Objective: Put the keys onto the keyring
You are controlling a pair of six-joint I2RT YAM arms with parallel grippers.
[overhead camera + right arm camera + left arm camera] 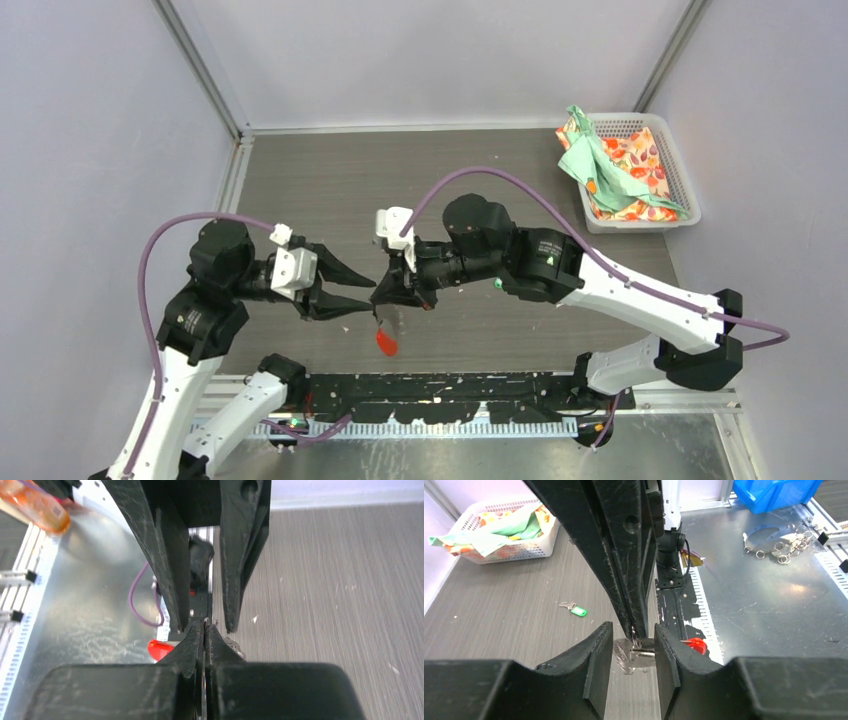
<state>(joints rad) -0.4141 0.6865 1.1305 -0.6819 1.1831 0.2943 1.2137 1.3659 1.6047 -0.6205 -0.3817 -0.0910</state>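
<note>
Keyring, one, hangs clenched in my right pincer; my left pincer gapes, released, around it; one green-tagged key lies near desk centre

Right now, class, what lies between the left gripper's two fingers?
The left wrist view shows the right gripper, fingers shut, reaching between the open fingers of the left gripper and gripping the keyring by its grey loop.

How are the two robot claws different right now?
The left gripper is open, jaws apart; the right gripper is pinched shut. The right gripper holds the keyring; the left gripper holds nothing, its jaws standing either side of the right gripper's tips. Both are black and two-fingered.
</note>
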